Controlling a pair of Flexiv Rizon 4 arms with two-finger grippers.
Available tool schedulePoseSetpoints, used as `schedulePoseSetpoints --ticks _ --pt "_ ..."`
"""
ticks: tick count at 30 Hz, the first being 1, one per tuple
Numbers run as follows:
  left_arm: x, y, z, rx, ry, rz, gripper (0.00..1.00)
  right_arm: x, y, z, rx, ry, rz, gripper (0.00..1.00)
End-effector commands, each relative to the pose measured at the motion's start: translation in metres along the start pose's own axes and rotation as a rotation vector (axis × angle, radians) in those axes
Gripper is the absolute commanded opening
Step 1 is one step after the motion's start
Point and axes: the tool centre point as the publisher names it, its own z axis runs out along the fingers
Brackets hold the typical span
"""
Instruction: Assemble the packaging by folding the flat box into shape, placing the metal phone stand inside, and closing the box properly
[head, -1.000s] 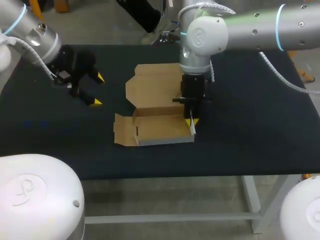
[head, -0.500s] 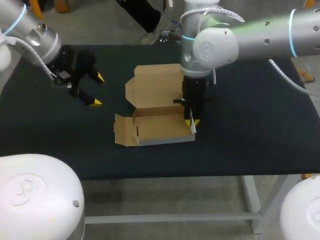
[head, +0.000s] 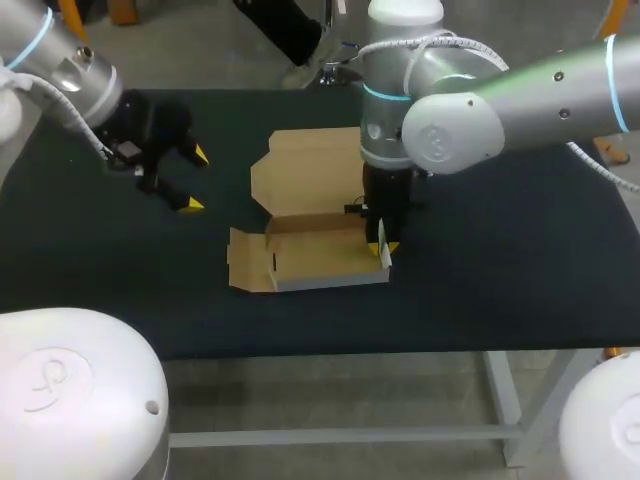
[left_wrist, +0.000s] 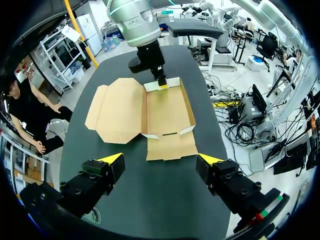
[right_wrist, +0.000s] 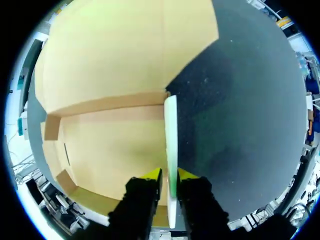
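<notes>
Brown cardboard box (head: 315, 255) lies half-folded in the middle of the black table (head: 500, 250), its shallow tray open upward and its broad lid (head: 305, 170) spread flat on the cloth on the far side. At the tray's left end a loose cardboard side flap (head: 245, 262) lies flat on the table. My right arm comes in from the right, bends at a large grey joint above the back of the table and points its wrist straight down at the tray's right end. There my right gripper (head: 381, 247) stands upright with its yellow tips at the pale end flap (head: 384, 262). In my right wrist view that flap (right_wrist: 171, 135) stands on edge between the two tips, one finger inside the tray and one outside over the bare table, and the jaws are part open around it, not yet pinching it. My left arm comes in from the far left corner. My left gripper (head: 195, 179) hangs tilted above the table, well apart from the box and aimed toward it. Its jaws are spread wide with nothing between them (left_wrist: 161, 159), and the box (left_wrist: 167, 107) lies ahead of them.
</notes>
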Motion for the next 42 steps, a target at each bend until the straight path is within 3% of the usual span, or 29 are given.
schedulePoseSetpoints --ticks 1,7,11,16,32,42 --pt "0.000 0.000 -0.001 -0.005 0.003 0.000 1.00 -0.001 -0.004 0.002 -0.086 0.002 0.000 0.22" --pt "0.000 0.000 -0.001 -0.005 0.003 0.000 1.00 -0.002 -0.003 0.005 -0.089 0.004 0.000 0.18" --pt "0.000 0.000 -0.001 -0.005 0.003 0.000 1.00 -0.003 -0.001 0.007 -0.084 0.001 0.003 0.06" --pt "0.000 0.000 -0.001 -0.005 0.003 0.000 1.00 -0.005 0.001 0.009 -0.076 0.000 0.007 0.00" --pt "0.000 0.000 -0.001 -0.005 0.003 0.000 1.00 -0.009 0.005 0.013 -0.062 -0.009 0.004 0.00" --pt "0.000 0.000 -0.001 -0.005 0.003 0.000 1.00 -0.009 0.003 0.012 -0.029 -0.174 0.015 0.00"
